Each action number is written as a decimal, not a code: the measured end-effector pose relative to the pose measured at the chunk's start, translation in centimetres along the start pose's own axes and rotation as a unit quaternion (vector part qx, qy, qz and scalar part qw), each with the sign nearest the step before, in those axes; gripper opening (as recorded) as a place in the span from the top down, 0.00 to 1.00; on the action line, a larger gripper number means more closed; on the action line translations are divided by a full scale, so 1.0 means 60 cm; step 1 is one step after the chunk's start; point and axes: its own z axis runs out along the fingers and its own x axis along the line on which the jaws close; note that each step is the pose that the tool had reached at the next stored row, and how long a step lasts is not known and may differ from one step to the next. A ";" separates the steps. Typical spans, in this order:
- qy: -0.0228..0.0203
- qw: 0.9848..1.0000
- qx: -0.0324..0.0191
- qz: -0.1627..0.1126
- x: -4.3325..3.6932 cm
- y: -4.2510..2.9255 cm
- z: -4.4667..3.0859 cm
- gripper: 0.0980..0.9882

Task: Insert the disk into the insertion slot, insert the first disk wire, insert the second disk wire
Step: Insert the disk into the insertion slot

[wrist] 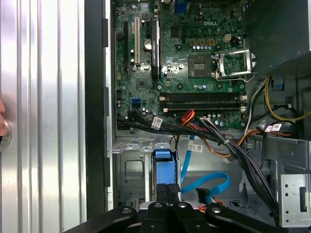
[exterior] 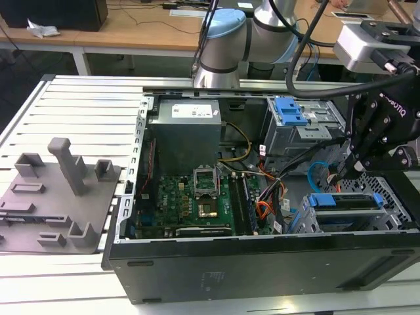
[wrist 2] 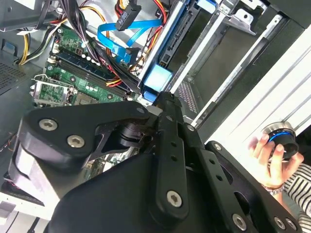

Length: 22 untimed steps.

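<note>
Now, blue-framed disk [exterior: 344,202] in perforated slot [exterior: 394,195].

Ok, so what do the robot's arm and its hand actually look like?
The arm has silver-grey rounded joints with light-blue caps, and thick black cables loop alongside it. A pale grey boxy module sits at the wrist. The hand is matte black, built of angular linked bars dotted with silver screw heads, with white lettering on its side.

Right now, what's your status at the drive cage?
End effector shut, tips at the disk's blue carrier. Disk in the insertion slot. Second disk wire loops alongside.
</note>
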 end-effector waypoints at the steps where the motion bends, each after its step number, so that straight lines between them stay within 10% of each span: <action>1: 0.000 1.000 0.000 0.000 0.000 -0.002 0.000 0.99; 7: 0.000 1.000 -0.002 0.000 -0.002 -0.033 0.000 0.99; 22: 0.000 1.000 -0.002 0.000 -0.002 -0.036 0.045 0.99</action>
